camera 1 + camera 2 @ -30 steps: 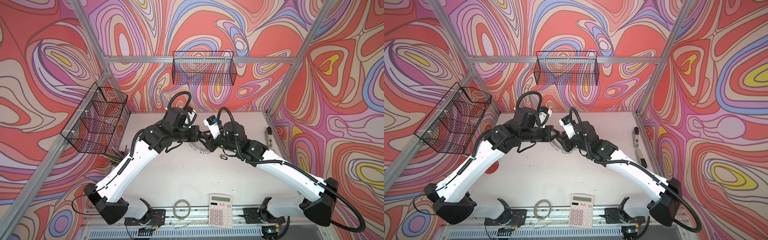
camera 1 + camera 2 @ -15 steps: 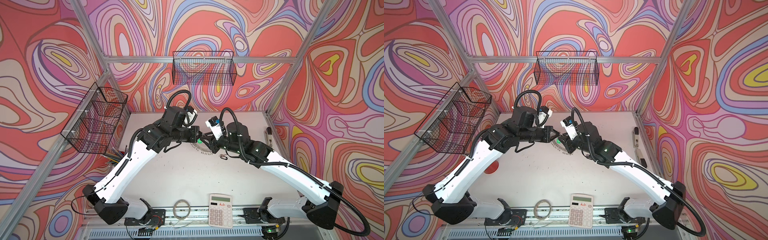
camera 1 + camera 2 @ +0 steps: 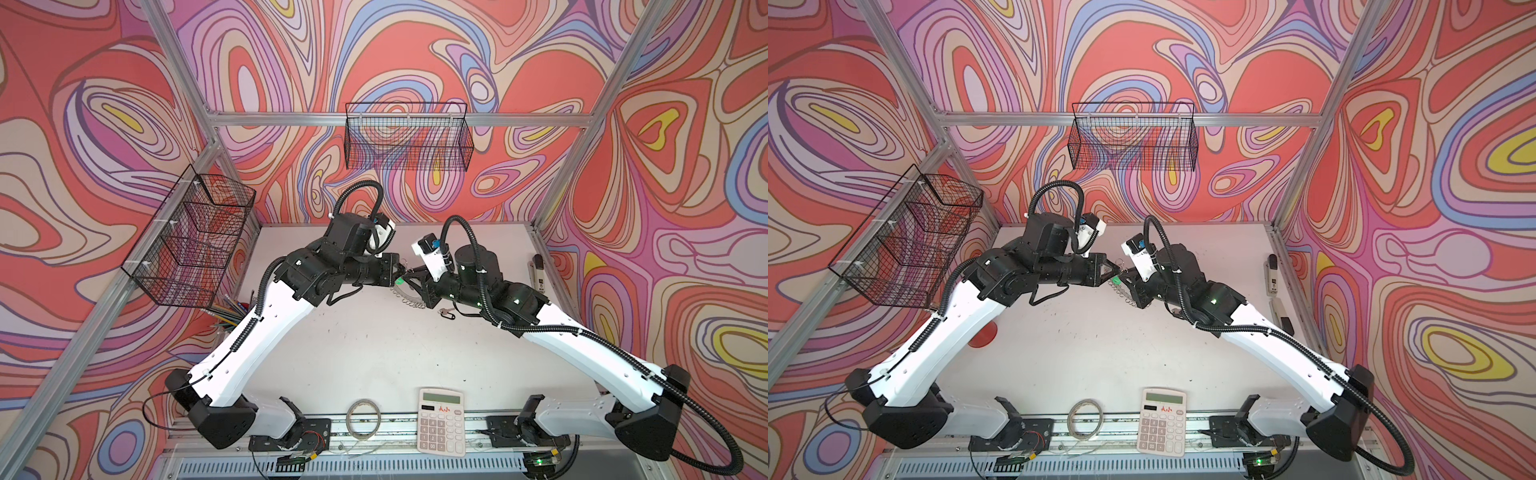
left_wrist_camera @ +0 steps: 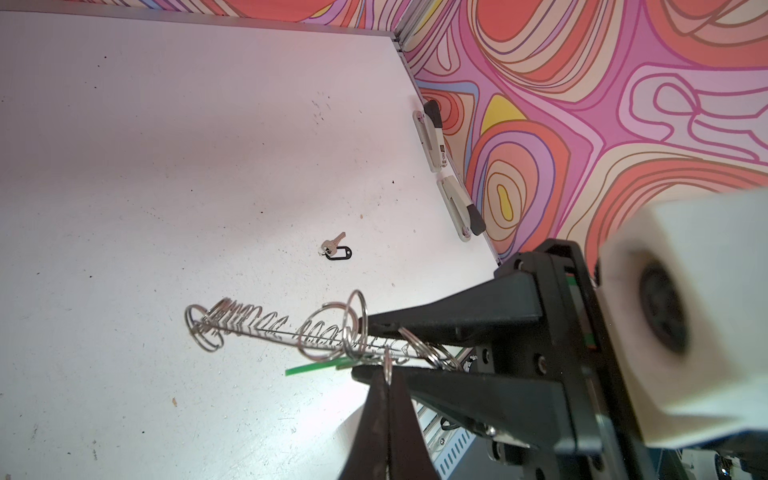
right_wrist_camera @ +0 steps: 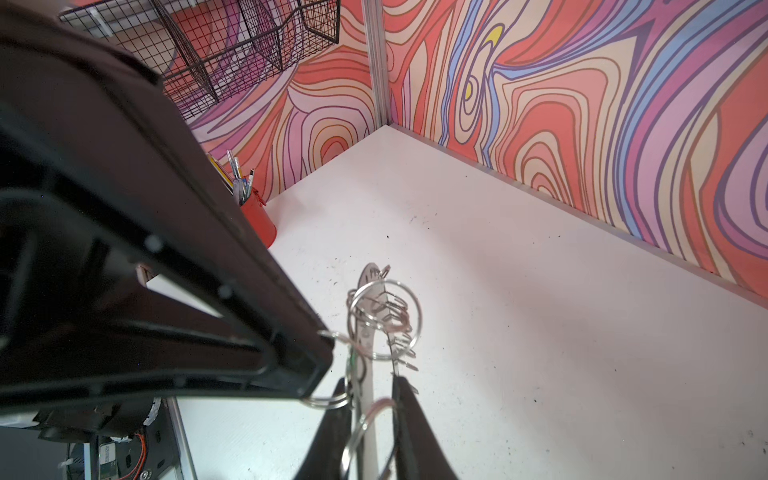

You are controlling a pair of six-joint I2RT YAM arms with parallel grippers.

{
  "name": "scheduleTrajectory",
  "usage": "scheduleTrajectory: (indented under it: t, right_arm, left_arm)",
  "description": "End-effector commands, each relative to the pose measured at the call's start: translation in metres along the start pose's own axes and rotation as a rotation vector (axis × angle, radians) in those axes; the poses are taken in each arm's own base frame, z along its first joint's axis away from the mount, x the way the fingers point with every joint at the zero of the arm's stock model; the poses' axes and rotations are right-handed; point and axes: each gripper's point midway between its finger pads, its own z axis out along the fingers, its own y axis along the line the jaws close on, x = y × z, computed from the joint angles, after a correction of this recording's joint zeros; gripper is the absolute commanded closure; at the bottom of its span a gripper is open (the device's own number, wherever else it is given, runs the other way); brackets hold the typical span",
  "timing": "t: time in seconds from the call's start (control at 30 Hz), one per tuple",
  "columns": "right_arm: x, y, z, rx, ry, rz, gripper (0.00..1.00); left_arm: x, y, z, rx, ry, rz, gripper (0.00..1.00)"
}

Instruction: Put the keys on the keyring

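Both arms met above the middle of the table [image 3: 374, 353]. The right gripper [image 5: 368, 384] was still closing on the keyring [image 4: 266, 330], the disc between its fingers near the rim and clear of the table, edge-on to both wrist cameras. The left gripper [image 4: 387, 376] was fully closed, its tips pinching a small wire ring [image 4: 387, 362] just beside the green tag [image 4: 313, 368]. Whether that ring was the green tag's own or one of the keyring's loops could not be determined.

Views compared: only the left wrist view showed the left pinch clearly. It also showed the black-tagged key [image 4: 337, 249] lying flat on the table, well apart from the keyring. In a top view that key [image 3: 446, 313] lay close under the right arm. The right wrist view showed the disc standing between the right fingers and a red pen cup [image 5: 259, 222] by the wall. In a top view the cup [image 3: 984, 332] was largely hidden behind the left arm.

Against a second earlier: the green tag was not discernible in the top views then, and now showed between the grippers in both. The grippers' meeting point was much the same. The calculator [image 3: 440, 419] and tape roll [image 3: 365, 417] remained at the front edge.
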Motion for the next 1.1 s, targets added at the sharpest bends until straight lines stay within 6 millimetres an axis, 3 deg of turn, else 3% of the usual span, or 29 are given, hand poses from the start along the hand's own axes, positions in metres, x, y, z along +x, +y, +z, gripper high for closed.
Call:
scheduleTrajectory:
  t: [0.0, 0.27, 0.43, 0.53, 0.67, 0.93, 1.07]
  right_arm:
    - [-0.002, -0.008, -0.006, 0.036, -0.012, 0.007, 1.00]
    - [-0.004, -0.004, -0.006, 0.014, -0.031, 0.026, 1.00]
    - [-0.004, -0.003, -0.005, 0.004, -0.036, 0.054, 1.00]
    - [-0.005, -0.001, -0.006, -0.009, -0.052, 0.080, 1.00]
    - [-0.004, -0.003, -0.004, 0.004, -0.053, 0.111, 1.00]
    - [-0.008, -0.006, -0.004, 0.016, -0.082, 0.175, 1.00]
    - [-0.004, -0.007, 0.000, 0.019, -0.070, 0.183, 1.00]
  left_arm:
    - [0.004, -0.007, -0.011, 0.021, 0.012, 0.019, 1.00]
    - [0.005, -0.003, -0.012, 0.008, 0.006, 0.040, 0.99]
    - [-0.001, -0.002, -0.019, 0.019, -0.053, 0.046, 0.60]
    - [-0.001, -0.001, -0.024, 0.029, -0.084, 0.052, 0.52]
    - [0.003, -0.002, -0.021, 0.076, -0.109, 0.043, 0.52]
    - [0.004, 0.007, -0.002, 0.115, -0.178, -0.026, 0.63]
    - [0.000, 0.007, 0.003, 0.129, -0.205, -0.033, 0.63]
